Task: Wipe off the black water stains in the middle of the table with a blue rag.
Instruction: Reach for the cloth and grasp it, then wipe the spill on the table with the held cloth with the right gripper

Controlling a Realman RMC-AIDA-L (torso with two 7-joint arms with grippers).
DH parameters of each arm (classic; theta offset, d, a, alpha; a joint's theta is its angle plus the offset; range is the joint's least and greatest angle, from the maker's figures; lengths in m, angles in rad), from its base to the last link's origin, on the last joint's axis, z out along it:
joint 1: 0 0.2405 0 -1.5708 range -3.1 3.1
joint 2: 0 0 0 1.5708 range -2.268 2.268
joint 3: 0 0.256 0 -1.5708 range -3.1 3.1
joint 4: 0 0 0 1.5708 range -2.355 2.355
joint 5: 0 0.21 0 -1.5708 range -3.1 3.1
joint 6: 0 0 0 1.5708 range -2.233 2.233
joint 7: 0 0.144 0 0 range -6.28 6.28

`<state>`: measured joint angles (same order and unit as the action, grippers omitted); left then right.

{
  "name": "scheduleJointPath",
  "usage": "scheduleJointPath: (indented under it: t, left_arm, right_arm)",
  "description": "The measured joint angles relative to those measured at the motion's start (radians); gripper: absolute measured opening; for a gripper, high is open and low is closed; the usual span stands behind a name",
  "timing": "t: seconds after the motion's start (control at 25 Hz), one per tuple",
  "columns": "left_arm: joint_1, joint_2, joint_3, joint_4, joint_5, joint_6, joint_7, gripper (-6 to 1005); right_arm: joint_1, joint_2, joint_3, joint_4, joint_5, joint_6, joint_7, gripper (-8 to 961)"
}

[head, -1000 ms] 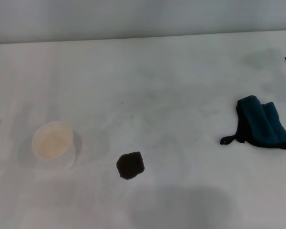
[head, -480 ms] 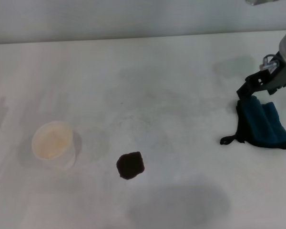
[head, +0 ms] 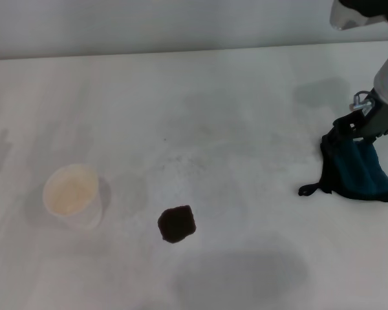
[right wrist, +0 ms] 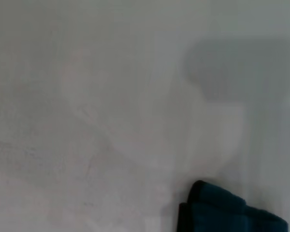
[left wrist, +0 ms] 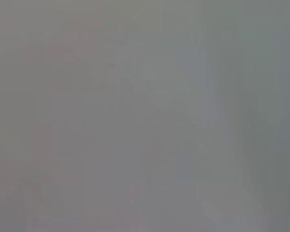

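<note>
The black water stain (head: 176,223) is a small dark blot on the white table (head: 233,116), near the front centre. The blue rag (head: 359,173) lies folded at the right, with its black loop (head: 308,189) pointing toward the stain. My right gripper (head: 350,129) is down at the rag's far edge, touching or just above it, far to the right of the stain. The right wrist view shows a corner of the rag (right wrist: 222,210) on the bare table (right wrist: 87,96). My left gripper is out of view; its wrist view is blank grey.
A pale translucent cup (head: 71,196) stands at the left, to the left of the stain. The table's far edge (head: 181,51) meets a grey wall. Faint grey smudges mark the table between the stain and the rag.
My right arm has come in from the right edge and lowered onto the rag's far edge. The stain, the cup and the rag have stayed in place.
</note>
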<state>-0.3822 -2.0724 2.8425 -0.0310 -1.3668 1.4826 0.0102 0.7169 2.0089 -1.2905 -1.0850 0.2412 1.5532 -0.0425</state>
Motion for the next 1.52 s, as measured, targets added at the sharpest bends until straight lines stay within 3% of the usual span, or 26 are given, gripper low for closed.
scheduleJointPath:
  t: [0.72,0.92,1.04,1.24,1.52]
  left_arm:
    - [-0.014,0.000,0.000,-0.014,0.000,-0.024,0.001,847]
    - [-0.014,0.000,0.000,-0.014,0.000,-0.024,0.001,847]
    - [-0.014,0.000,0.000,-0.015,0.000,-0.024,0.001,847]
    - [-0.016,0.000,0.000,-0.022,0.000,-0.024,0.001,846]
    - [-0.011,0.000,0.000,-0.025,0.000,-0.024,0.001,846]
  right_arm:
    - [0.046,0.000,-0.020,0.203,0.000,-0.125,-0.002,766]
    - [0.050,-0.001,-0.019,0.214,-0.001,-0.138,-0.002,617]
    - [0.053,-0.001,-0.020,0.218,-0.008,-0.141,-0.002,363]
    - [0.065,0.002,-0.023,0.250,-0.011,-0.147,-0.002,205]
    - [0.081,0.008,-0.058,0.277,-0.004,-0.169,0.000,101]
